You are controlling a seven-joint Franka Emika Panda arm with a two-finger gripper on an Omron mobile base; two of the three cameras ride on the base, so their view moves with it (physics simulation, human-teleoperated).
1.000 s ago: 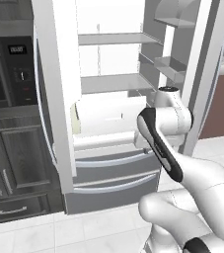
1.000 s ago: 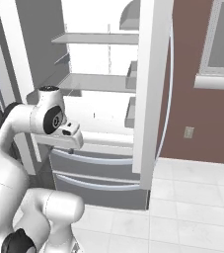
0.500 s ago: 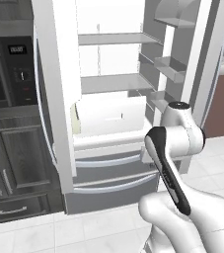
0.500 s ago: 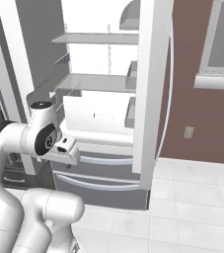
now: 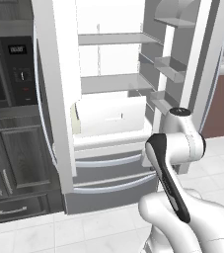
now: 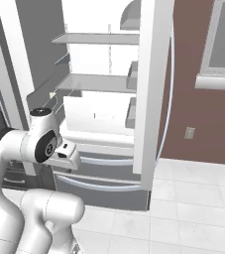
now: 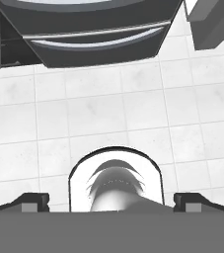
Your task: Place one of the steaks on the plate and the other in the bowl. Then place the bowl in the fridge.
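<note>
i have the fridge [image 5: 108, 123] in front of me, grey steel with both upper doors swung wide, flat white shelves [image 5: 116, 83] and a boxy white bin inside, and two smooth drawers [image 7: 96, 39] with curved handles below. the gripper [image 7: 111, 201] points down at pale, faintly mottled floor tiles [image 7: 108, 113], spread to its widest and holding nothing. dark panelled cabinets [image 5: 15, 158] with a built-in oven stand to the left, and a brown wall [image 6: 203, 124] to the right.
</note>
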